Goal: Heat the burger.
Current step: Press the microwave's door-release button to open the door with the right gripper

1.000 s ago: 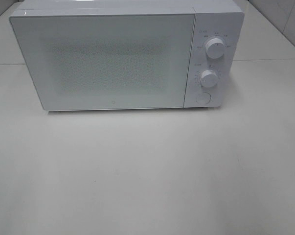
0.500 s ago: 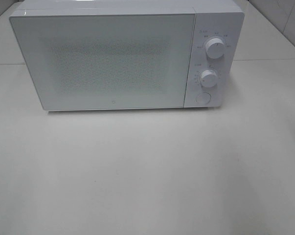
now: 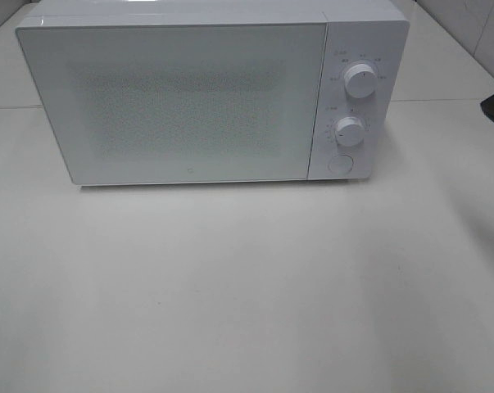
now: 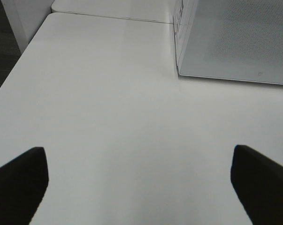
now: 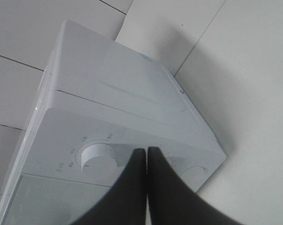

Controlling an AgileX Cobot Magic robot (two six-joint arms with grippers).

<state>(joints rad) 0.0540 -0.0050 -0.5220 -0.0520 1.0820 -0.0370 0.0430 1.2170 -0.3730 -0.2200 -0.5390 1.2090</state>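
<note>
White bench [image 3: 247, 286], closed microwave [image 3: 189, 98] | burger: not in view, perhaps behind the door, cannot tell | right pincer [image 5: 146, 152]: shut, empty, tips facing the control panel beside upper dial [image 5: 98, 159], likely the nearer arm | left pincer [image 4: 139, 173]: wide open, empty, over bare bench.

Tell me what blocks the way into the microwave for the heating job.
The microwave's door is shut and covers the whole chamber front, so it has to open first. No burger shows in any view. The right gripper, shut, hangs by the control panel; the left gripper is open over the table.
</note>
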